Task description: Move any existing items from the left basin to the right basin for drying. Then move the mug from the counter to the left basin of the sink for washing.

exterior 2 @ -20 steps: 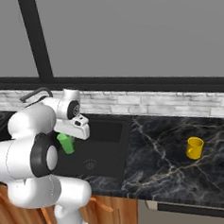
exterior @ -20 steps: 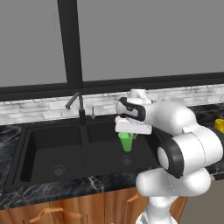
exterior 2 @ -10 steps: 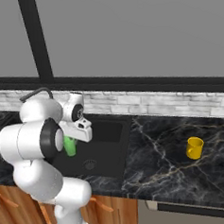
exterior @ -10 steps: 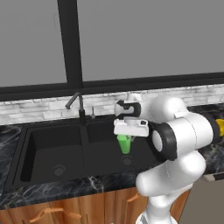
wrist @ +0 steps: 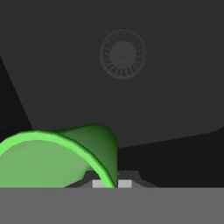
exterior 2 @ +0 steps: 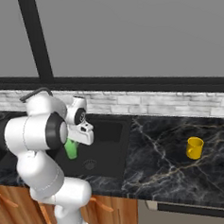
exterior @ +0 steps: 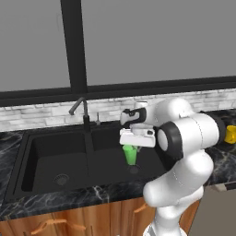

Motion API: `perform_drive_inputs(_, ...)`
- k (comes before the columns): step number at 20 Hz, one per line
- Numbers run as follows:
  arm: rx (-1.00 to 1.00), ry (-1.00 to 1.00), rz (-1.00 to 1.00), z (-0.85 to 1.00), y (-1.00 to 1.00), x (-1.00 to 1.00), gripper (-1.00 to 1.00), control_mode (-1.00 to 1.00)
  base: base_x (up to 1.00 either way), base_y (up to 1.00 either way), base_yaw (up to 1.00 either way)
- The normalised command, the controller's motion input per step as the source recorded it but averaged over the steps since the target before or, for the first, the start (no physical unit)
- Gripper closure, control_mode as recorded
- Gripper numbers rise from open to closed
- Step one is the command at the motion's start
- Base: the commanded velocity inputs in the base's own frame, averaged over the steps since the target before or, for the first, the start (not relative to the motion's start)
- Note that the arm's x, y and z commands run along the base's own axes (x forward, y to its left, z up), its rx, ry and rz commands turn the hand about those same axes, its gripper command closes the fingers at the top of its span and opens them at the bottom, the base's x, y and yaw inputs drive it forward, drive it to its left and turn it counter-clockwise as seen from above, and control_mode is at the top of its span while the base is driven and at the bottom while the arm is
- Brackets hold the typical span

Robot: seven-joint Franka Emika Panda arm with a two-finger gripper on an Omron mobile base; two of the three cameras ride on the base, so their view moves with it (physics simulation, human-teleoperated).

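— What is in the sink (exterior: 27,152)?

— The left side (exterior: 55,156) has nothing in it that I can see, just its round drain (exterior: 60,179). The green cup (exterior: 131,154) hangs over the right side (exterior: 110,161). It does not look like it sits on the bottom. From the hand camera the right side's drain (wrist: 123,53) lies below, past the cup's rim.

— Who holds the cup?

— The robot's gripper (exterior: 132,144). It points down, and the cup hangs right under it. The jaws are pinched tight on the cup's rim. In the hand camera the green rim (wrist: 57,148) curves up right at the fingers.

— Is the cup straight?

— Nearly. It leans a little, with the wide end up at the gripper.

— And the yellow mug (exterior 2: 194,148)?

— It stands on the black marble counter (exterior 2: 159,153), well to the right of the sink and far from the gripper. It is upright. I cannot tell if anything is inside it.

— What else is near?

— The dark tap (exterior: 82,112) stands behind the sink, by the wall between the two sides.
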Motion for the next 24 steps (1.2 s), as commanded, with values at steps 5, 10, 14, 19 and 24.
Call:
perform_drive_inputs(5,0.0,0.0,0.0,-0.25,0.0,0.12,1.0,-1.0,0.0,0.0,0.0)
perform_drive_inputs(10,0.0,0.0,0.0,-0.27,0.0,0.1,1.0,-1.0,0.0,0.0,0.0)
perform_drive_inputs(14,0.0,0.0,0.0,-0.25,0.0,0.11,1.0,-1.0,0.0,0.0,0.0)
perform_drive_inputs(19,0.0,0.0,0.0,-0.19,0.0,0.08,1.0,-1.0,0.0,0.0,0.0)
perform_drive_inputs(24,0.0,0.0,0.0,-0.19,0.0,0.02,1.0,-1.0,0.0,0.0,0.0)
